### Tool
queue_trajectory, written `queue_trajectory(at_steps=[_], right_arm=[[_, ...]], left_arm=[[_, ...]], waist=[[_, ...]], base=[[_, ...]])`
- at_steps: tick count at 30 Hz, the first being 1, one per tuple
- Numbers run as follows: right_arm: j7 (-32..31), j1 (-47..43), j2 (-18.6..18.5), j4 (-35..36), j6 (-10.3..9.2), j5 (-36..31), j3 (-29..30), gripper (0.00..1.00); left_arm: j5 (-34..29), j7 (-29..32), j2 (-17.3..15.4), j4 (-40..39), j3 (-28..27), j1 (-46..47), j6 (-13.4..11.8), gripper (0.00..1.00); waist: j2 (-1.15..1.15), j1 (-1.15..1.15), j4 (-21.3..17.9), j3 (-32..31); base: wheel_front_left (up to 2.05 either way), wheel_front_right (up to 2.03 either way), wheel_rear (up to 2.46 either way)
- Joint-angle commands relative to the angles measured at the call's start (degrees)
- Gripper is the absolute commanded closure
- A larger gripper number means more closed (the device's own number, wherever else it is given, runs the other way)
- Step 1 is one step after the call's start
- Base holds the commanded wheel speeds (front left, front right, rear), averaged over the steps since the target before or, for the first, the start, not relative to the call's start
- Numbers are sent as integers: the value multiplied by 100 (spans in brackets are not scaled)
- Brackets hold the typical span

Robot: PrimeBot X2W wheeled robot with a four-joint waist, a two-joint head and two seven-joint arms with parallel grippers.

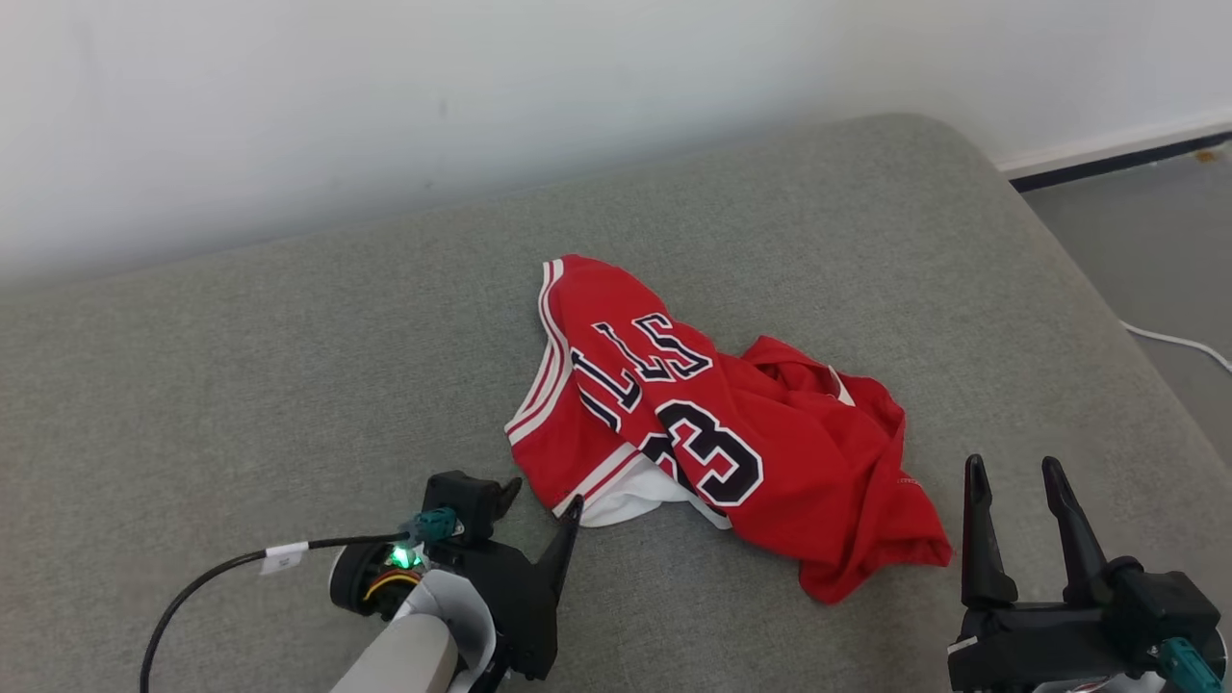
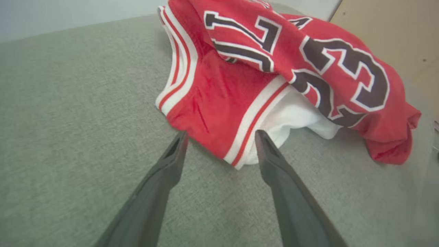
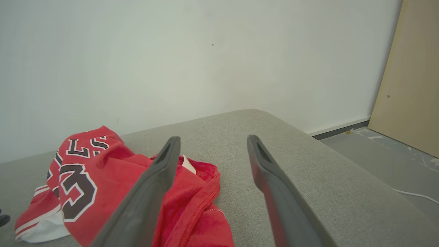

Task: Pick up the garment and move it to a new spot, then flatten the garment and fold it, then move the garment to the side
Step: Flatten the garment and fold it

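The garment (image 1: 712, 423) is a red jersey with black-and-white lettering, striped trim and a white lining. It lies crumpled in the middle of the grey cushion (image 1: 289, 385). My left gripper (image 1: 541, 502) stands open at the garment's near left corner. In the left wrist view that striped corner of the garment (image 2: 274, 68) reaches in between the tips of the left gripper (image 2: 221, 135), with nothing clamped. My right gripper (image 1: 1013, 469) is open just right of the garment's near right end and apart from it. The right wrist view shows the right gripper (image 3: 213, 139) beside the garment's (image 3: 103, 178) right edge.
The cushion's rounded right edge (image 1: 1088, 289) drops to a grey floor where a white cable (image 1: 1179, 342) lies. A pale wall (image 1: 481, 96) runs along the back. A tan wooden panel (image 3: 408, 85) stands at the far right. Bare cushion lies left of and behind the garment.
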State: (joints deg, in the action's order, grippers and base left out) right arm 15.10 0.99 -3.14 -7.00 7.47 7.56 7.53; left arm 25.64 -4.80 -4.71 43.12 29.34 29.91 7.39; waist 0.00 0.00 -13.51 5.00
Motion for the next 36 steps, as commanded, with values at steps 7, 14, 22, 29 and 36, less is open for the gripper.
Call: queue_trajectory(at_steps=[7,14,22,29,36], right_arm=[[9,102,32,-50,7,69,4,0],[9,156,34,-83,7,136,-72,0],[9,212,34,-113,7,146,-150,0],[9,-75,32,-39,7,135,162,0],[9,-314,31,-35,7,161,210,0]], left_arm=[[710,72,60,629,801,347,-2,0],[1016,-87,93,929,1081,597,-1,6],[1406,-445,133,1385,1334,916,-1,100],[1460,-1003,-39,1386,1137,1161,-22,100],[1024,-1039,-465,-23,497,776,-449,100]], waist=[[0,0,-213,273],[0,0,-202,299],[0,0,-203,356],[0,0,260,118],[0,0,1031,-316]], base=[[0,0,0],[0,0,0],[0,0,0],[0,0,0],[0,0,0]])
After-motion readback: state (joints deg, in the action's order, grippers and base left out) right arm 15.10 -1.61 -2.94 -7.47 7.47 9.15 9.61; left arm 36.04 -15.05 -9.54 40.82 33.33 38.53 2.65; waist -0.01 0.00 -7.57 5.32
